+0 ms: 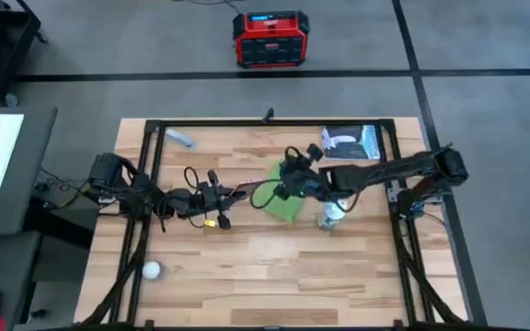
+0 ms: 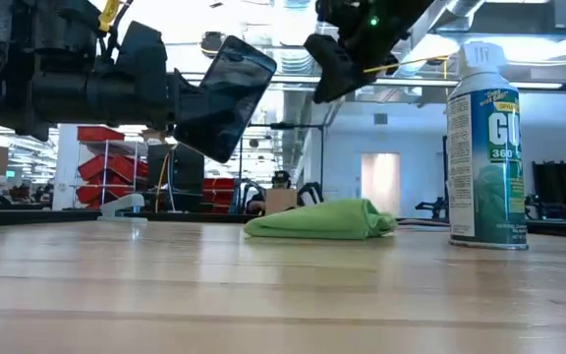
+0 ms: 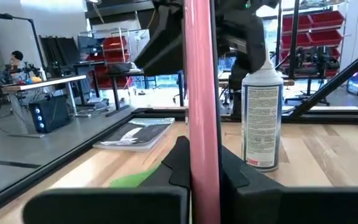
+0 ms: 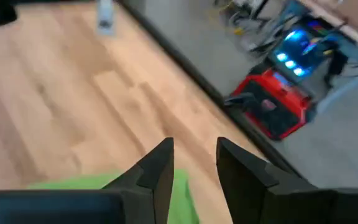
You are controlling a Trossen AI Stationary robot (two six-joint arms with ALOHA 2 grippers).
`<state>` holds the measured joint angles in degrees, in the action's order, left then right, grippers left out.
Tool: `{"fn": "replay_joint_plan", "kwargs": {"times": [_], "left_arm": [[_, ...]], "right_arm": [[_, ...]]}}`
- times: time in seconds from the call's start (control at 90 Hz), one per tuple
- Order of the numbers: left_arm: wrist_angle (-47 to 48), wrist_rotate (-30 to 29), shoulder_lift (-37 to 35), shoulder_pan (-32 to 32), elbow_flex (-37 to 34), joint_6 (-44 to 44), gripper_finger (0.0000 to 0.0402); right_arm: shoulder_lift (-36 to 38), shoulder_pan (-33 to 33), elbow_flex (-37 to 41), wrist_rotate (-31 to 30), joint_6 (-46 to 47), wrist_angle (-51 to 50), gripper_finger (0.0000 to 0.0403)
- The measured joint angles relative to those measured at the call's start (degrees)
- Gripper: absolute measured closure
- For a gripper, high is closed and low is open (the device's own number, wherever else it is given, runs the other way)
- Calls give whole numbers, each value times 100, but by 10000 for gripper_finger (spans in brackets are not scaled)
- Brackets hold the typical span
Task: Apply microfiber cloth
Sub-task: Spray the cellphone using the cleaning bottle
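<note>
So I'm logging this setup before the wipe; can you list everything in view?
cloth: 1, green, table centre, lying under right hand
phone: 1, black with pink edge, held up in left hand
spray can: 1, white and blue, upright right of cloth
packet: 1, blue-white, far right corner
ball: 1, white, near left
box: 1, red, on floor
left hand: shut on phone
right hand: open above cloth

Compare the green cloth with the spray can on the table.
The microfiber cloth is bright green, soft and lies low in a crumpled heap; the spray can is rigid, white and blue with printed lettering. The cloth lies bunched up on the table, while the can stands upright and much taller. Both rest on the wooden tabletop, apart from each other, with neither held by a gripper.
</note>
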<state>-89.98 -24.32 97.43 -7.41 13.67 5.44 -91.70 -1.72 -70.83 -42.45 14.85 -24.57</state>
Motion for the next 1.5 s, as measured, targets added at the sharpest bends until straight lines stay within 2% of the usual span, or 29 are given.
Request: {"fn": "replay_joint_plan", "kwargs": {"times": [0.067, 0.167, 0.333, 0.5, 0.589, 0.689, 0.878, 0.967, 1.056, 1.133, 1.278, 1.5], "left_arm": [[0, -2, 0, 12, 0, -18, 399], [3, -2, 0, 12, -2, -53, 399], [10, -4, 0, 12, -108, -77, 399], [6, -6, 0, 14, -161, -121, 399], [-3, 37, 0, 15, -127, -102, 399], [-2, 231, 0, 19, -112, -164, 399], [5, 317, 0, 16, -107, -250, 399], [5, 348, 0, 16, -107, -260, 399], [5, 354, 0, 16, -107, -265, 399], [10, 405, 0, 16, -107, -214, 399], [51, 849, 0, -23, -103, 166, 399], [784, 930, 2, -554, 176, 2035, 399]], "right_arm": [[117, 252, -111, 329, 14, -412, 294], [548, 569, -121, 338, 42, -920, 294], [1804, 654, -116, 351, 386, -1612, 294], [3180, -129, 146, 303, 1002, -1840, 294], [3645, -870, 438, 76, 1483, -1913, 297], [3833, -1869, 832, -442, 2218, -2158, 311], [3493, -3633, 1468, -1347, 3384, -1811, 363], [3054, -4308, 1573, -1718, 3730, -1480, 393], [2552, -4778, 1585, -2038, 3989, -1096, 398], [2103, -5004, 1583, -2055, 4310, -803, 401], [1180, -5077, 1583, -2051, 5136, -553, 402], [-1, -5066, 1583, -2236, 6851, -481, 403]]}}
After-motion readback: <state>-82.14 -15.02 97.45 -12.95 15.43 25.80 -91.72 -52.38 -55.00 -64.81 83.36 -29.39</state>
